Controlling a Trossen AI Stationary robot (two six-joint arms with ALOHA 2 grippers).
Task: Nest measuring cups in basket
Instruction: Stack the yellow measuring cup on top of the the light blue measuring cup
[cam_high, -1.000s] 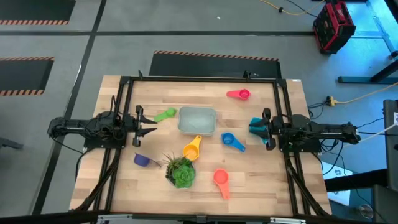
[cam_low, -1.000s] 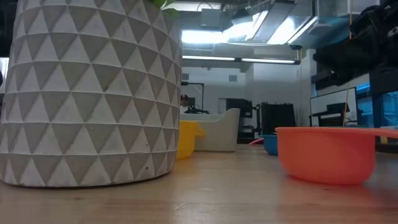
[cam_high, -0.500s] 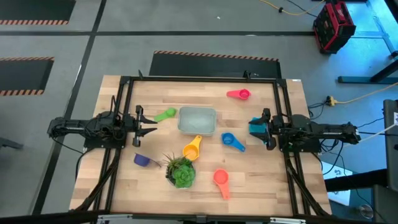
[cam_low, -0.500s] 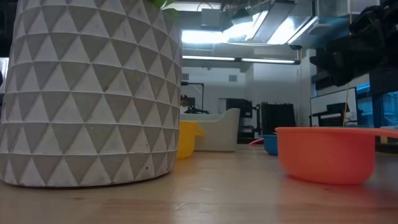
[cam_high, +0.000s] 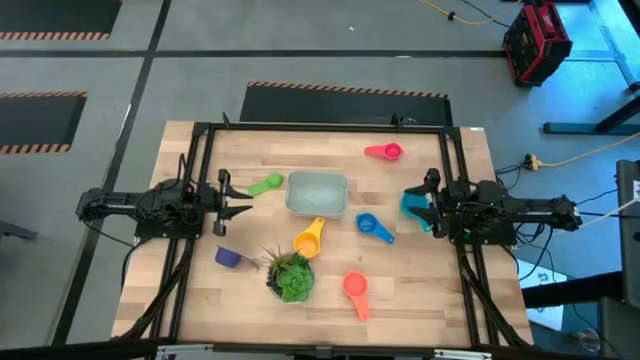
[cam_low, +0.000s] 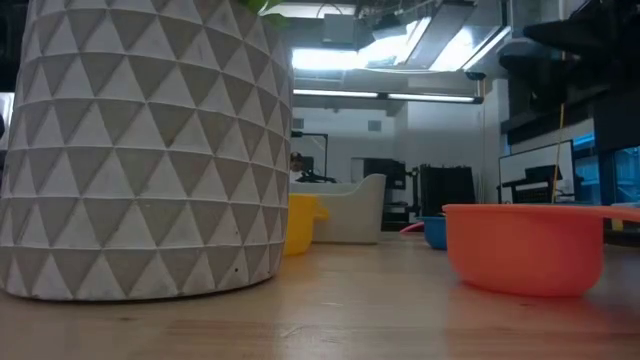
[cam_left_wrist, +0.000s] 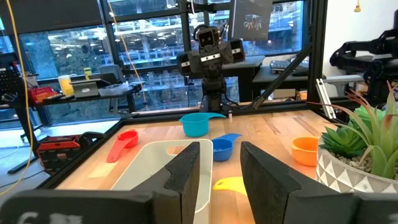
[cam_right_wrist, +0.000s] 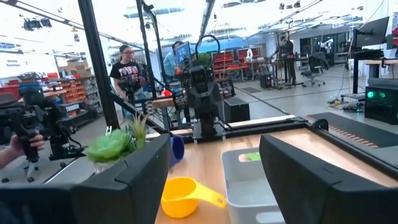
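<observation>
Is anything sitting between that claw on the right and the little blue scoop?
Nothing visible stands between them. In the high view the right gripper hangs open at the table's right side, and only bare wood separates it from the blue cup. A teal cup lies right under the gripper itself.

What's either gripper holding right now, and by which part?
Nothing. The right gripper is open and empty; the teal cup sits on the table beside it. The left gripper is open and empty too.

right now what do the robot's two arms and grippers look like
Both arms are dark, near-black jointed links. The left gripper ends in two slim dark fingers. The right gripper has teal near its tips. In the wrist views the fingers look like broad, dark, flat-faced blocks.
</observation>
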